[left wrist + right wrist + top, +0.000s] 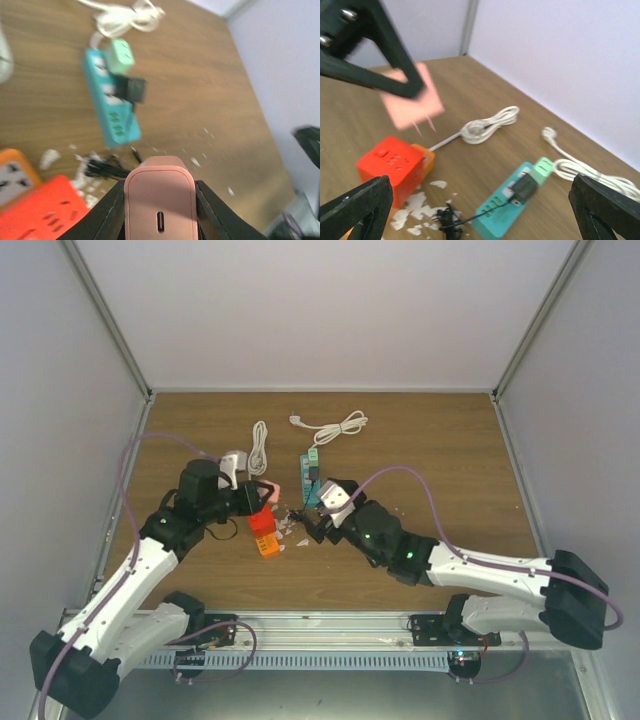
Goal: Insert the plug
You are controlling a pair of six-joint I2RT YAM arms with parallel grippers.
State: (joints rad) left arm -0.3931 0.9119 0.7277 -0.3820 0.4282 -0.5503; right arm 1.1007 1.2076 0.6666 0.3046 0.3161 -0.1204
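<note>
Two tools, two jobs: the left tool (160, 202) is clenched on a pink adapter (412, 102) near the red socket cube (390, 167), the right tool (480, 200) hangs released. The plug (524, 186) sits on the teal power strip (495, 214), seemingly seated, straight ahead of the right tool, the nearer one; its wire (481, 215) trails back toward that arm.
</note>
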